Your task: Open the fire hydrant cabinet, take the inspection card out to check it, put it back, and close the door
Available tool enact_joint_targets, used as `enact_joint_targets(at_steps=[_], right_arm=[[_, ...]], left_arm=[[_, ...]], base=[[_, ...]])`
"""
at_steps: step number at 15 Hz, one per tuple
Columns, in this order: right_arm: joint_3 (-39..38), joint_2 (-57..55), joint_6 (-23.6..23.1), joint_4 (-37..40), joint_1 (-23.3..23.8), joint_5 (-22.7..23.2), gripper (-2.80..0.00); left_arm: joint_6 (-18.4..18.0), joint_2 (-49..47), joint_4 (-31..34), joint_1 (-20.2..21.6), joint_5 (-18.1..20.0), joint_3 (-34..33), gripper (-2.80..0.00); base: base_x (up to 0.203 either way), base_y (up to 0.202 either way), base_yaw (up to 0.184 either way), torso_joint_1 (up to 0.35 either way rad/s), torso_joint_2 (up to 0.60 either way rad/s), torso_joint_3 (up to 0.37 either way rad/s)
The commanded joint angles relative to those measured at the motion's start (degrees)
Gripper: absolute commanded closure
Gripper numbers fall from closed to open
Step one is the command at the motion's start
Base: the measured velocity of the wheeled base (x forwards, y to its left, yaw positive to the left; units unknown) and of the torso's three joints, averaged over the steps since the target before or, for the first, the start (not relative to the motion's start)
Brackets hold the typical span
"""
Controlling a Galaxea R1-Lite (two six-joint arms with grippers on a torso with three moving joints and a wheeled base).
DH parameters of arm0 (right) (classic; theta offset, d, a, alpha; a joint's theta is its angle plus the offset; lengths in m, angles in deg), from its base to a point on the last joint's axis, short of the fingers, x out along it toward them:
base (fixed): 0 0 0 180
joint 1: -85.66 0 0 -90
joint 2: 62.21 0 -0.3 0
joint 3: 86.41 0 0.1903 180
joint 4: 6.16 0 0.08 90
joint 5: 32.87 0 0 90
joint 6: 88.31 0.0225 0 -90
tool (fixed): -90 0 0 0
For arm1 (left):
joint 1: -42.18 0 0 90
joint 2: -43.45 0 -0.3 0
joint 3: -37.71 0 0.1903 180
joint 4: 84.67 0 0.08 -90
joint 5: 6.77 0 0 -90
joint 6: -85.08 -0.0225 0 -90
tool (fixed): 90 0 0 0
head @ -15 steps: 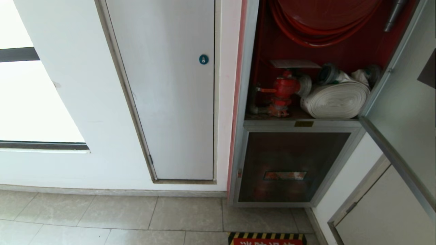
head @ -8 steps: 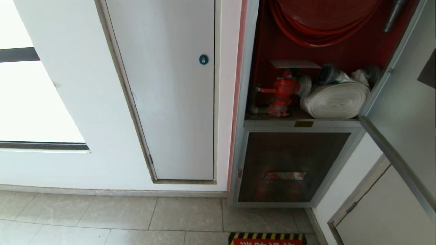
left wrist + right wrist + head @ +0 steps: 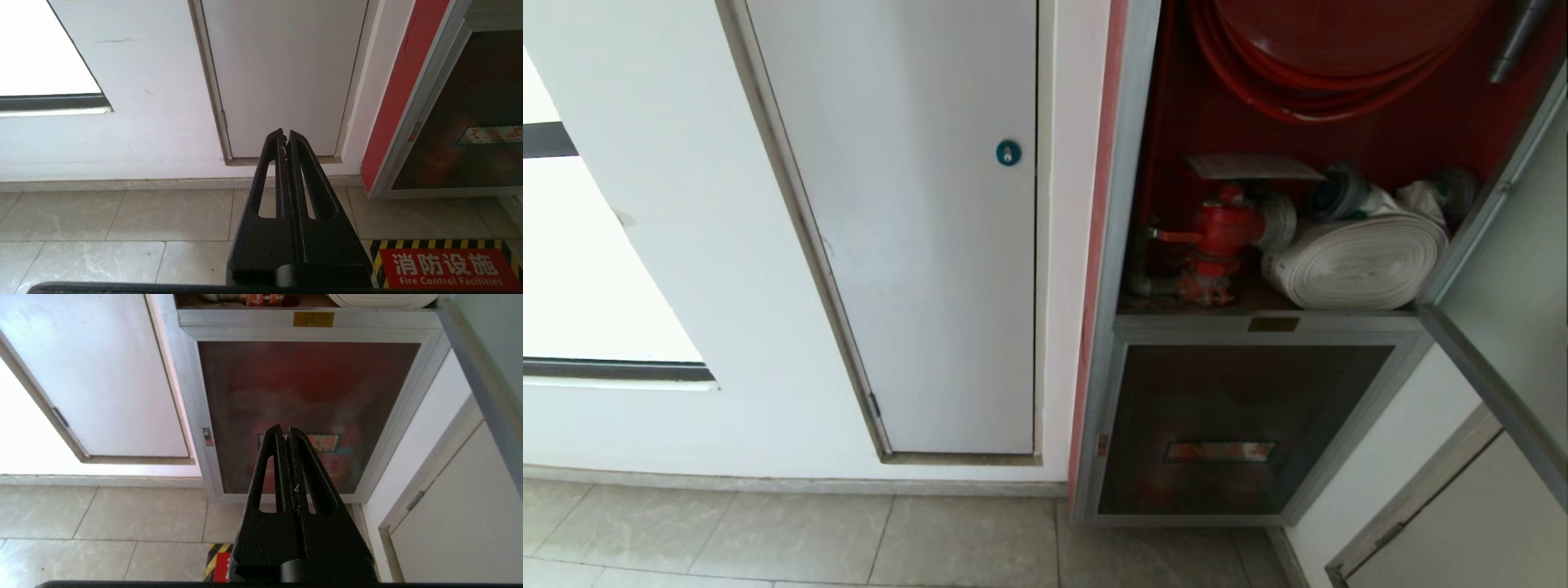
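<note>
Fire hydrant cabinet (image 3: 1131,245): stands open at the right of the wall, silver frame, red lining.
Door (image 3: 1515,269): swung out to the right, its silver lower edge running toward the near right corner.
Hose reel (image 3: 1339,57): red, at the top of the open compartment.
Valve (image 3: 1225,233): red, at the left of the compartment floor.
Hose roll (image 3: 1360,261): white, flat, lying just right of the valve.
Inspection card (image 3: 1250,167): a thin pale sheet lying flat just above the valve, inside the cabinet.
Lower panel (image 3: 1241,425): dark glass with a red rectangular label, shut, below the compartment.
White panel (image 3: 915,245): left of the cabinet, with a small blue round lock (image 3: 1008,153).
Left gripper (image 3: 285,136): fingers pressed together, holding nothing, over the tiled floor (image 3: 114,220) before the white panel.
Right gripper (image 3: 286,433): fingers pressed together, holding nothing, before the lower panel.
Floor sign (image 3: 445,269): red, hazard-striped edge, on the tiles near the cabinet.
</note>
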Motion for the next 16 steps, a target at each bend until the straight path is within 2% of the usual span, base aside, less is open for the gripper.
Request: enact_joint_targets(at_steps=[1, 16], right_arm=[[0.0, -0.1, -0.1, 0.0, 0.0, 0.0, 0.0], [-0.1, -0.1, 0.1, -0.1, 0.0, 0.0, 0.0]], left_arm=[[0.0, 0.0, 0.0, 0.0, 0.0, 0.0, 0.0], [0.6, 0.0, 0.0, 0.0, -0.2, 0.0, 0.0]], base=[[0.192, 0.0, 0.001, 0.006, 0.01, 0.006], [0.197, 0.0, 0.0, 0.001, 0.0, 0.002]])
